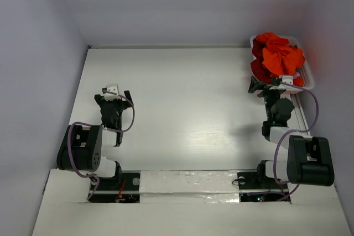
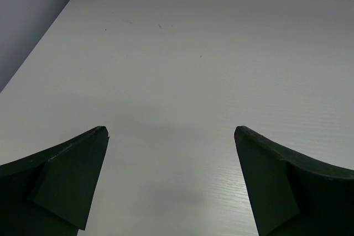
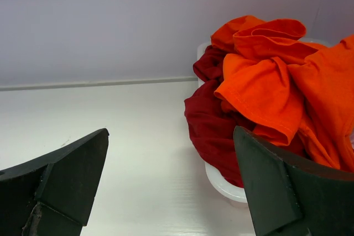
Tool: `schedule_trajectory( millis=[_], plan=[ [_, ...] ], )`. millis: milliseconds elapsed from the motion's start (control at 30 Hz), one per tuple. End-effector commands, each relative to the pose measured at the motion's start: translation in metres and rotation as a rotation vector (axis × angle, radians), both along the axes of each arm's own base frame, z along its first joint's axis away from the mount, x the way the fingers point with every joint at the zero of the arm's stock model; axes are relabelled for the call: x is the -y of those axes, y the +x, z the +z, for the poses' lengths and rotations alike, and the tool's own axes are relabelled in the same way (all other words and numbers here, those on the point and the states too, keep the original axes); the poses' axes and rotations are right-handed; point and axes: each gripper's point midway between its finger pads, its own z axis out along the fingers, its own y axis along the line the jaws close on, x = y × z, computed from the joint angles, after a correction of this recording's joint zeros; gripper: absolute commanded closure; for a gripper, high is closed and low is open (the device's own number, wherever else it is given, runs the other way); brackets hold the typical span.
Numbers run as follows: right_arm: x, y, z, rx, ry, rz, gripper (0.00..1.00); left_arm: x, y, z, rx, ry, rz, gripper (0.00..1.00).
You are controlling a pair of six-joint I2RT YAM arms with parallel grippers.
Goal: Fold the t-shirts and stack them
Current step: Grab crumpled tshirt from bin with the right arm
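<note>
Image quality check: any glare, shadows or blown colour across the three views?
Top external: soft sheen mid white tabletop, faint shadow left of the right arm; bright orange-red t-shirt oversaturated, folds flattened. Left wrist: even light, dim shadow on the table under the open left gripper. Right wrist: orange folds sharp; dark crimson t-shirt loses detail in shade.

no readable text, no labels, no brands, no numbers
</note>
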Motion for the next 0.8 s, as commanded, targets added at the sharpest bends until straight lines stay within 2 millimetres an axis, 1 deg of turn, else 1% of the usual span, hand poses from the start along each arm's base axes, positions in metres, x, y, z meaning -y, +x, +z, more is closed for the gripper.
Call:
schedule_trajectory(
  millis=[0,333,400,433,467,500,533,567,600,633,667,700,733,767],
  plan=[
    [0.001,-0.002,0.025,0.092,-0.031,-0.005,0.00,0.000,0.011,0.060,0.231,-0.020,0.002,0.01],
    [0.002,0.000,0.025,0.086,-0.028,-0.011,0.00,0.000,0.011,0.060,0.231,-0.020,0.002,0.01],
    [0.005,0.000,0.024,0.083,0.000,-0.042,0.00,-0.001,0.011,0.061,0.231,-0.020,0.005,0.01],
    [0.020,-0.007,0.038,0.126,0.055,-0.122,0.00,-0.006,0.010,0.062,0.237,-0.022,0.035,0.01],
    [0.043,-0.012,0.020,0.029,0.121,-0.274,0.00,-0.003,0.011,0.067,0.243,-0.030,0.060,0.01],
    [0.060,-0.009,0.032,-0.047,0.198,-0.377,0.00,-0.007,0.020,0.078,0.198,-0.040,0.163,0.01],
    [0.061,-0.003,0.070,0.030,0.206,-0.371,0.00,-0.015,0.030,0.089,0.162,-0.032,0.221,0.01],
    [0.064,0.005,0.062,-0.075,0.141,-0.391,0.00,-0.005,0.042,0.097,0.112,-0.027,0.221,0.01],
    [0.067,0.007,0.078,-0.075,0.128,-0.407,0.00,-0.006,0.049,0.077,-0.057,0.012,0.238,0.01],
    [0.067,0.009,0.117,0.005,0.211,-0.404,0.00,0.006,0.079,0.135,0.027,-0.096,0.218,0.01],
    [0.068,0.009,0.116,-0.040,0.249,-0.413,0.00,0.015,0.089,0.144,-0.014,-0.133,0.189,0.01],
    [0.063,0.013,0.122,-0.056,0.271,-0.386,0.00,0.030,0.091,0.116,-0.199,-0.132,0.147,0.01],
    [0.057,0.018,0.159,-0.013,0.318,-0.347,0.00,0.053,0.112,0.170,-0.140,-0.192,0.059,0.01],
    [0.052,0.023,0.164,-0.044,0.343,-0.324,0.00,0.055,0.116,0.176,-0.156,-0.201,0.085,0.01]
  ],
)
